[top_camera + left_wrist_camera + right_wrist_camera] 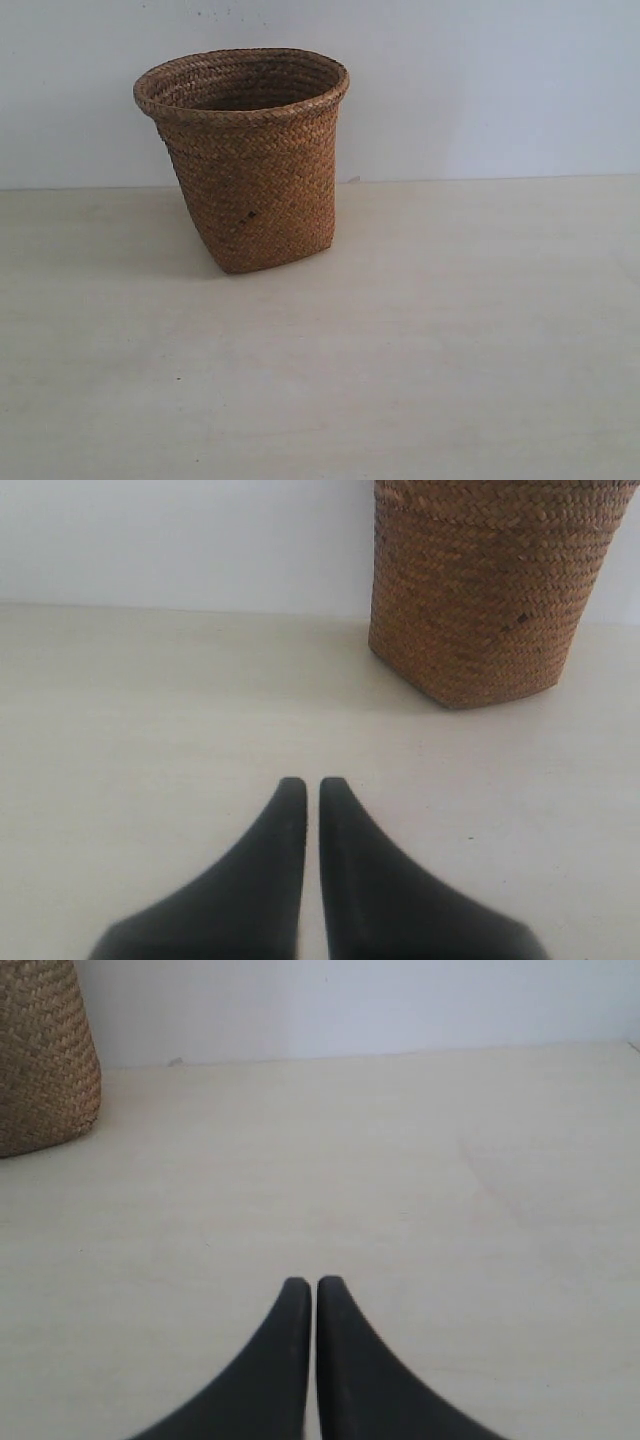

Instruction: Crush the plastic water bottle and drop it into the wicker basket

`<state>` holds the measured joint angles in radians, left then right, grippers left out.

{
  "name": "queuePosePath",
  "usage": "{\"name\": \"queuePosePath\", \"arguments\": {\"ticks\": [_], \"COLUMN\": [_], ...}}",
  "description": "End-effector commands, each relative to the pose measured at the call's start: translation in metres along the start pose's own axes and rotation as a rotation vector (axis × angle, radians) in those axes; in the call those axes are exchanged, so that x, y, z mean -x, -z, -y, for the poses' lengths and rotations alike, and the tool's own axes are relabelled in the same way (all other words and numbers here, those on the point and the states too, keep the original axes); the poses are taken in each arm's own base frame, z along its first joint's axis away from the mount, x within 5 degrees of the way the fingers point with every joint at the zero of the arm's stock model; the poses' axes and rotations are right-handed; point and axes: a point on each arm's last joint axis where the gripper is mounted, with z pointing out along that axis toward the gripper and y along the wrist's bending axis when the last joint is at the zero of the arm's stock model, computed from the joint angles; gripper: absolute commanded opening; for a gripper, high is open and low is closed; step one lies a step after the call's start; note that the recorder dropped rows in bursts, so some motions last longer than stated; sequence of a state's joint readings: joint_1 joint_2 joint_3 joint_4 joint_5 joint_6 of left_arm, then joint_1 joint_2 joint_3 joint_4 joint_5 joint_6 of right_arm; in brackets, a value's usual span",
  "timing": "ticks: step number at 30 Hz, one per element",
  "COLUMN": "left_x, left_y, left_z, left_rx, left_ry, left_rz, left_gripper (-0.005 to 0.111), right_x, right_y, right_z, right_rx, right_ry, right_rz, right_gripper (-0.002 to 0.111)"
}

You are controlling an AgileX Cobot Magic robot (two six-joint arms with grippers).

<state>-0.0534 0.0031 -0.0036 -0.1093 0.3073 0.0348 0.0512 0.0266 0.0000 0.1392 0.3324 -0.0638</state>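
Nearest to us, our left gripper (312, 783) has its two dark jaws drawn together, with only a sliver between the tips and nothing held. Our right gripper (314, 1283) is closed the same way and is just as empty. Both sit over the pale table (420, 360). Farther back, the wicker basket (245, 160) stands upright near the white wall (480, 80). Its inside is shadowed, so we cannot tell what lies in it.

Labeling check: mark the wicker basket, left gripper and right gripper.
wicker basket (255, 190), exterior view, woven front wall.
left gripper (312, 783), left wrist view, midway between the shut fingertips.
right gripper (313, 1283), right wrist view, midway between the shut fingertips.
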Motion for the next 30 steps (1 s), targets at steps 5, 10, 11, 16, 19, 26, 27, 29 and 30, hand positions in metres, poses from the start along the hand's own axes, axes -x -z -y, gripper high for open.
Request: {"name": "queuePosePath", "arguments": {"ticks": [5, 10, 11, 16, 19, 26, 27, 29, 30], "left_x": [-0.0011, -0.0011, -0.0011, -0.0011, -0.0011, -0.0011, -0.0011, -0.0011, -0.0011], "left_y": [-0.0001, -0.0001, -0.0001, -0.0001, -0.0001, -0.0001, -0.0001, -0.0001, -0.0001], "left_z": [-0.0002, -0.0002, -0.0002, -0.0002, -0.0002, -0.0002, -0.0002, -0.0002, -0.0002], "left_rx": [0.002, 0.002, 0.002, 0.002, 0.002, 0.002, 0.002, 0.002, 0.002], "left_ry": [0.004, 0.004, 0.004, 0.004, 0.004, 0.004, 0.004, 0.004, 0.004], "left_rz": [-0.001, -0.001, -0.001, -0.001, -0.001, -0.001, -0.001, -0.001, -0.001], "left_gripper": [0.004, 0.004, 0.004, 0.004, 0.004, 0.004, 0.004, 0.004, 0.004], "right_x": [0.0007, 0.0008, 0.0011, 0.0012, 0.0012, 0.0012, 0.0012, 0.0012, 0.0012], "right_y": [0.0004, 0.0004, 0.0004, 0.0005, 0.0005, 0.0005, 0.0005, 0.0005, 0.0005], "right_z": [0.0009, 0.0014, 0.0016, 0.0018, 0.0025, 0.0030, 0.0030, 0.0030, 0.0030], "right_rx": [-0.011, -0.017, -0.020, -0.021, -0.029, -0.035, -0.035, -0.035, -0.035], "right_ry": [0.015, 0.018, 0.015, 0.011, 0.035, 0.025, 0.025, 0.025, 0.025], "right_rz": [0.011, 0.012, 0.016, 0.017, 0.016, 0.017, 0.017, 0.017, 0.017], "right_gripper": [0.000, 0.000, 0.000, 0.000, 0.000, 0.000, 0.000, 0.000, 0.000]}}
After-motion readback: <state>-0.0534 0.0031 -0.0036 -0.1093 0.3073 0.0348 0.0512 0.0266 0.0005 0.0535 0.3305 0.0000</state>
